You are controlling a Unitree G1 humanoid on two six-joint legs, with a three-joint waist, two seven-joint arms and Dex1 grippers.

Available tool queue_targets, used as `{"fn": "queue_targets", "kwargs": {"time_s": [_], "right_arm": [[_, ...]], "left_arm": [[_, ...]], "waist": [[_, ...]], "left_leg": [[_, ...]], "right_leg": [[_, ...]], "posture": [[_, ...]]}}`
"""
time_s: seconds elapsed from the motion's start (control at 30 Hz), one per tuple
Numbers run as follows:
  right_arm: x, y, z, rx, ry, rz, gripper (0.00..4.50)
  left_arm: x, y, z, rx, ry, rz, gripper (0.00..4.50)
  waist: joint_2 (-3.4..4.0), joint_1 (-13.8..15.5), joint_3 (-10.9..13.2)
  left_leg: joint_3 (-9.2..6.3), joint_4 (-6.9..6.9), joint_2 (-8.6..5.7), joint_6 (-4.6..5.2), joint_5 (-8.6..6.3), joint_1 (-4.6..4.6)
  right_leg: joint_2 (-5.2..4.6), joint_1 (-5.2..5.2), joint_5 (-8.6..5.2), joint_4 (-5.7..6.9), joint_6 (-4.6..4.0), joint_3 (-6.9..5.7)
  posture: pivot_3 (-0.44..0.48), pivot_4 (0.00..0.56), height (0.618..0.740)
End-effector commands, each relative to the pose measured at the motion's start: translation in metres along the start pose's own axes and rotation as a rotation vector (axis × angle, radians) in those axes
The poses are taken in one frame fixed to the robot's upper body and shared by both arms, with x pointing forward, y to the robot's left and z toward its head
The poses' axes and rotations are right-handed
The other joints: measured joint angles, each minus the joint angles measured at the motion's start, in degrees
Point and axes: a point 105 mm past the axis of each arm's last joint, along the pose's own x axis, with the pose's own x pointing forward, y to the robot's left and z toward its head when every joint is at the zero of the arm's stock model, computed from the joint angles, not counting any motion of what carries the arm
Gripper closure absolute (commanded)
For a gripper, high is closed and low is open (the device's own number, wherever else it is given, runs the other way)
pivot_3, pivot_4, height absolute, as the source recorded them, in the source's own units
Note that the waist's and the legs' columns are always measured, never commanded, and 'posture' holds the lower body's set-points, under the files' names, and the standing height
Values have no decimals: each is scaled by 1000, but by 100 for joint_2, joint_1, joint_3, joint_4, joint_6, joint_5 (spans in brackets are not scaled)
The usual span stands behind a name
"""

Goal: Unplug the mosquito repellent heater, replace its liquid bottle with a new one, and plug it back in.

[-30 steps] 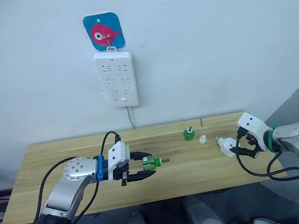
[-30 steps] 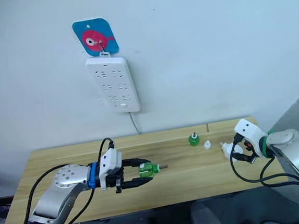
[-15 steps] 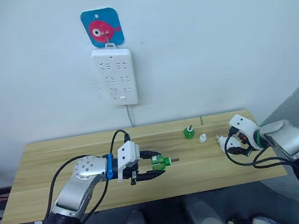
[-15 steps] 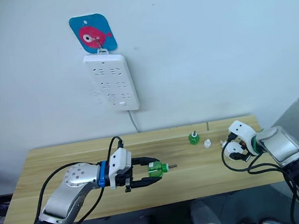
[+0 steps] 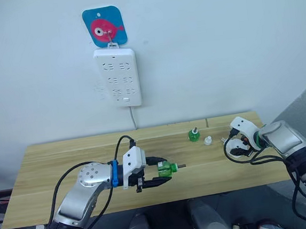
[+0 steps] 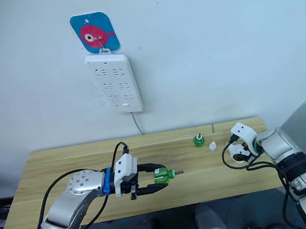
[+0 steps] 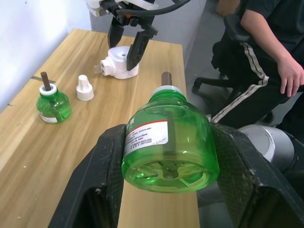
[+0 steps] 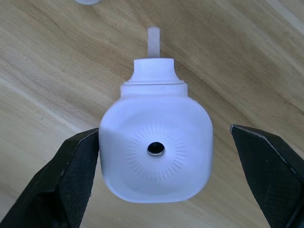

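Right wrist view has the unplugged mosquito repellent heater (image 8: pixel 156 149) bottleless on the desk (image 8: pixel 247 61) between spread right fingers (image 8: pixel 61 183), while left fingers (image 7: pixel 102 185) clamp the new bottle (image 7: pixel 167 142), fitting and replugging remaining.

Left gripper (image 5: pixel 157 174) clamps green bottle (image 5: pixel 165 169) above wooden table (image 5: pixel 50 166); power strip (image 5: pixel 117 78) on wall.

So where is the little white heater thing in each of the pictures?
Left eye view: the mosquito repellent heater lies on the table near its right end, under the right gripper.
Right eye view: same spot, right of the small white cap.
Left wrist view: far along the table, beneath the right gripper.
Right wrist view: in the middle, between the open fingers.
Shared landmark: the small white cap beside it.
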Motion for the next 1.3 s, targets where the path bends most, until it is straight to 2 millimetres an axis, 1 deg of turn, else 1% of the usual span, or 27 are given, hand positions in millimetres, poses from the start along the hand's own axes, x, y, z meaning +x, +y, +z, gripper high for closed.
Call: {"fn": "queue_targets", "kwargs": {"time_s": [0.03, 0.17, 0.27, 0.33, 0.37, 0.43, 0.57, 0.63, 0.73, 0.8, 0.83, 0.9, 0.93, 1.0, 1.03, 1.1, 1.2, 1.23, 1.3], "right_arm": [[1, -1, 5, -33, 3, 7, 0], [3, -1, 6, -26, 3, 18, 0], [3, 0, 6, -26, 3, 24, 575], [4, 1, 6, -22, 4, 29, 1305], [4, 2, 5, -21, 4, 31, 1565], [1, 2, 5, -11, -3, 35, 1552], [-13, -3, 7, 35, -47, 41, 1552], [-24, -4, 10, 56, -87, 47, 1552], [-55, 1, 20, 108, -202, 91, 1552], [-76, 11, 29, 136, -293, 146, 1552], [-84, 16, 32, 149, -326, 174, 1552], [-91, 22, 34, 164, -353, 200, 1552], [-112, 36, 45, 175, -455, 307, 1552], [-150, 64, 57, 181, -604, 498, 1552], [-161, 72, 59, 184, -639, 552, 1552], [-167, 79, 63, 210, -663, 593, 1552], [-182, 101, 76, 219, -775, 742, 1552], [-184, 105, 79, 223, -807, 772, 1552], [-182, 109, 86, 236, -835, 792, 1552]], "left_arm": [[3, -3, 8, 46, -23, -2, 2214], [4, -3, 9, 46, -25, -3, 2214], [5, -3, 9, 46, -27, -3, 2214], [5, -3, 9, 46, -26, -2, 2215], [5, -3, 9, 46, -26, -2, 2214], [5, -2, 9, 46, -26, -2, 2214], [2, 2, 9, 45, -25, -1, 2214], [0, 5, 10, 46, -24, -2, 2214], [-3, 15, 15, 47, -34, -4, 2214], [-7, 20, 20, 41, -44, -9, 2214], [-8, 22, 22, 38, -48, -13, 2214], [-10, 24, 23, 33, -51, -17, 2214], [-13, 25, 31, 12, -64, -39, 2214], [-21, 25, 47, -10, -79, -91, 2214], [-23, 25, 52, -15, -80, -109, 2214], [-27, 27, 56, -19, -75, -122, 2214], [-33, 27, 76, 2, -75, -156, 2214], [-34, 27, 82, 6, -78, -157, 2214], [-35, 31, 87, 2, -90, -146, 2214]], "waist": [[-1, 5, 0], [0, 5, 3], [1, 6, 4], [1, 6, 4], [1, 7, 4], [1, 6, 4], [2, 5, 3], [3, 5, 2], [8, 4, -4], [9, -2, -10], [8, -8, -12], [8, -45, -21], [8, -47, -23], [8, -57, -24], [8, -78, -24], [6, -121, -48], [-43, -194, -115], [-53, -209, -124], [-45, -235, -137]], "left_leg": [[0, 0, 0, 0, 0, 0], [1, 1, 0, 0, 0, 0], [0, 1, 0, 0, 0, 0], [0, 1, 0, 0, 0, 0], [0, 1, 0, 0, 0, 0], [0, 1, 0, 0, 0, 0], [0, 1, -1, 0, 0, 0], [-2, 1, -1, 0, 0, -1], [-4, 1, -1, -1, 0, -2], [-7, 2, -2, -1, 1, -3], [-8, 2, -2, -1, 1, -4], [-10, 2, -1, -1, 1, -3], [-9, 2, -1, -1, 1, -3], [-10, 6, -2, -1, 1, -9], [-15, 8, -3, -2, 1, -13], [-22, 24, -3, -2, 1, -19], [-27, 40, -3, -2, 0, -21], [-29, 49, -3, -2, 1, -22], [-25, 64, -3, -3, 1, -24]], "right_leg": [[0, 0, 0, 0, 0, 0], [0, 1, 2, 0, 0, 1], [0, 1, 2, 0, 0, 0], [0, 1, 2, 0, 0, 0], [0, 1, 2, 0, 0, 0], [0, 1, 2, 0, 0, 0], [-1, 1, 2, 0, 0, 0], [-2, 0, 2, 0, 0, -2], [-2, -1, 1, 2, 1, -5], [-2, -1, 1, 4, 1, -9], [-2, -1, 0, 4, 3, -11], [-2, 0, 0, 5, 4, -13], [-2, 0, 0, 5, 4, -12], [-2, -7, -1, 13, 6, -14], [-1, -11, -1, 20, 6, -17], [0, -12, -3, 33, 9, -24], [0, -7, -3, 36, 10, -29], [1, -7, -3, 44, 10, -30], [4, -7, -3, 52, 13, -23]], "posture": [[-136, 214, 710], [-134, 214, 710], [-134, 214, 710], [-134, 214, 710], [-134, 214, 710], [-140, 208, 710], [-159, 187, 710], [-167, 175, 710], [-183, 155, 710], [-196, 143, 710], [-199, 138, 710], [-199, 138, 710], [-215, 119, 710], [-224, 108, 710], [-224, 108, 710], [-230, 93, 710], [-228, 85, 710], [-224, 79, 710], [-211, 67, 710]]}}
